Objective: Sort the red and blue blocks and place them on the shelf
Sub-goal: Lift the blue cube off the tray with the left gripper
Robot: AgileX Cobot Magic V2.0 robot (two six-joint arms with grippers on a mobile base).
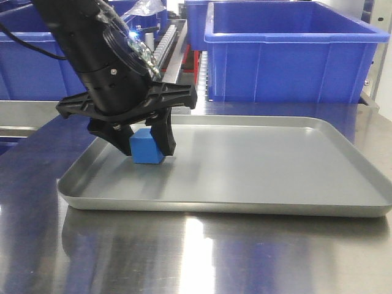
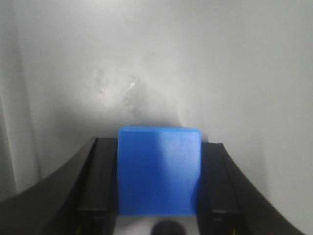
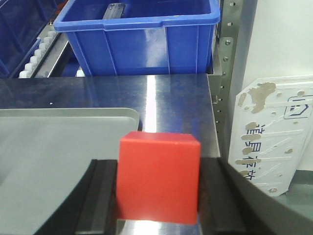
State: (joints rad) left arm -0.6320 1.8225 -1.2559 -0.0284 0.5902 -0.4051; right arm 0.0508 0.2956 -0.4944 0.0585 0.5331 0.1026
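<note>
The first block (image 1: 146, 152) is sitting in the tray (image 1: 245, 205), between the fingers of the left gripper (image 1: 147, 146) and touching both. The second block (image 3: 159, 176) is held up in the air in the right gripper (image 3: 159, 196); ahead and leftward of it the tray is lying, with a bin (image 3: 142, 44) standing beyond.

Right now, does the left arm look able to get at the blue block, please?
Yes, it seems so: the left gripper sits around the blue block in the tray, its fingers against both sides, nothing in the way.
</note>
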